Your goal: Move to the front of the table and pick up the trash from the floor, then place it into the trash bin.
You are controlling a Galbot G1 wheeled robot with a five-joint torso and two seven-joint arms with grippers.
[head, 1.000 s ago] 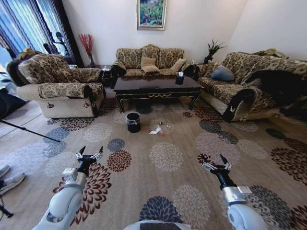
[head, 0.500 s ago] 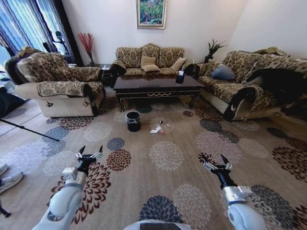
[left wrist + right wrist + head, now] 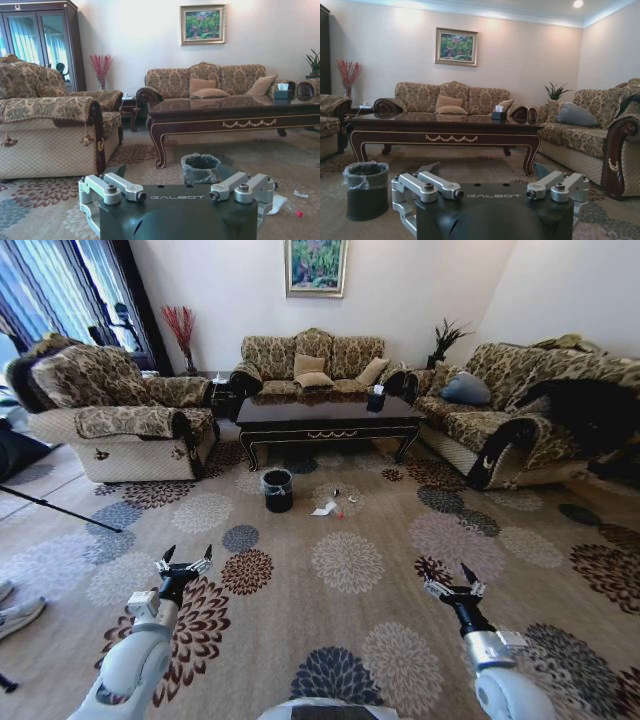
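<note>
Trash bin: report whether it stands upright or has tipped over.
Upright. The trash bin stands on its base on the carpet before the table, mouth upward, clear liner folded over its rim.

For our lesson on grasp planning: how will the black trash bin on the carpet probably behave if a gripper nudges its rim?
The trash bin looks small and apparently empty, so probably light; it may slide or tip. It stands upright on the patterned carpet, which might grip its base and favour tipping. Its thin plastic liner looks crinkly and would likely shift or crumple.
</note>
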